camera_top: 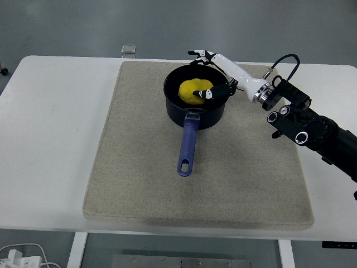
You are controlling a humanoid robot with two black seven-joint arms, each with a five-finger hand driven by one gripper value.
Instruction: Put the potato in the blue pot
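- Fingers (202, 94) of the right hand (215, 72), white with black tips, are spread apart over the far right rim of the pot; one dark fingertip lies on or just above the potato, the others reach past the far rim, and none of them grips anything.
- White forearm shell runs from that hand back to the black right arm (309, 128), which enters from the right edge with a looped black cable at the wrist.
- The lumpy yellow potato (192, 91) sits inside the dark blue round metal pot (195, 106), low down within its walls.
- The pot stands upright on the far middle of a beige rectangular fabric mat (139, 167), its blue handle (187, 145) pointing towards the near edge, with a hanging hole at the end.
- The mat covers the middle of the white table (50, 139) with rounded corners.
- A small clear square object (129, 49) sits at the table's far edge, just beyond the mat.
- Grey floor surrounds the table; white cables (19, 255) lie at the bottom left corner.
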